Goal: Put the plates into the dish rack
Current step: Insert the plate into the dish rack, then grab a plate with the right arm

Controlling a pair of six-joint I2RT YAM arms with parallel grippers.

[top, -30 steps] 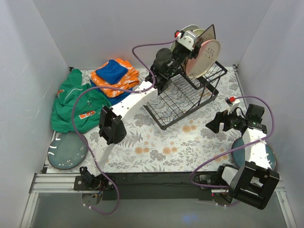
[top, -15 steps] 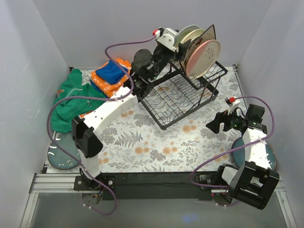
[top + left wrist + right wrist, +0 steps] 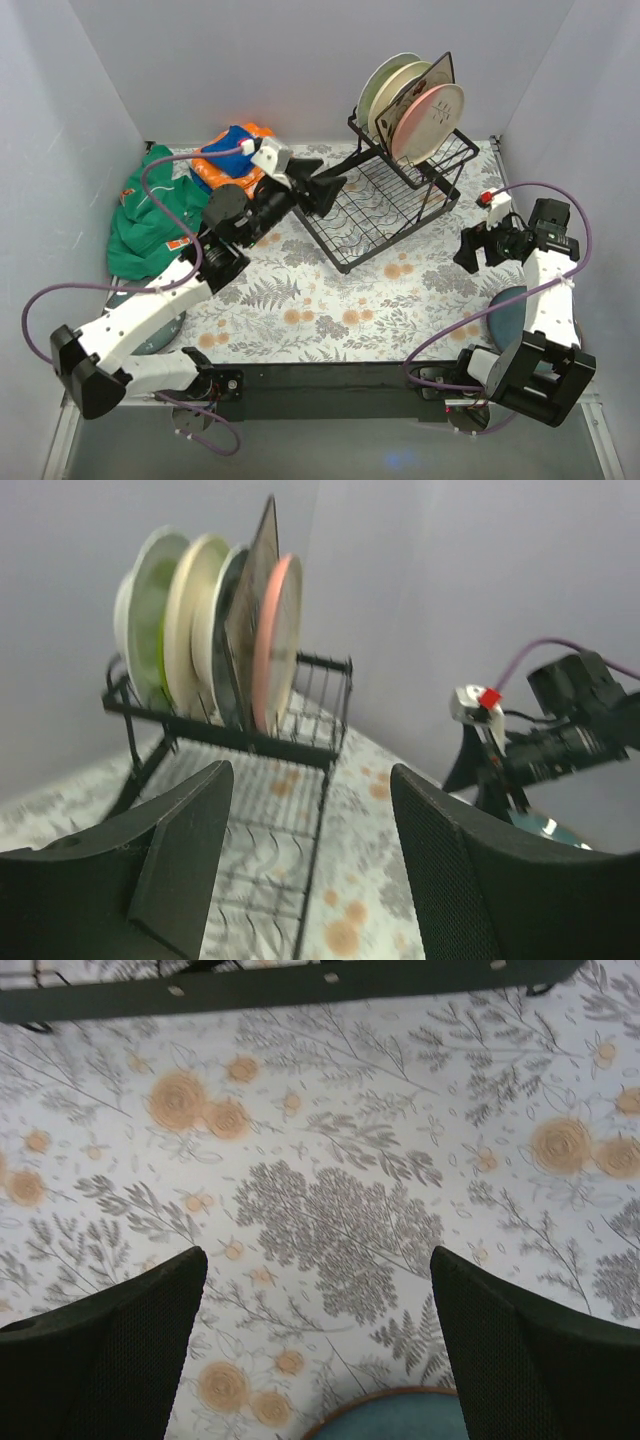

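Rack (image 3: 385,205) at far centre is carrying upright plates (image 3: 425,105); teal plate (image 3: 390,1420) is lying flat near right, right gripper (image 3: 317,1260) hovering jaws-spread over its far rim, probably needing a square drop to pinch it; left gripper (image 3: 312,775), also spread, is hanging empty beside rack.

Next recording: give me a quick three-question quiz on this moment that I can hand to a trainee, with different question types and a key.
1. True or false: the left gripper is carrying a plate.
2. Multiple choice: where in the dish rack do the loaded plates stand? A) the raised upper section B) the slotted lower tray C) leaning against its outside
3. Fill in: the loose plate just below the right gripper in the right wrist view is ___ in colour.

Key: 1 false, its fingers are open and empty; 2 A; 3 dark teal.
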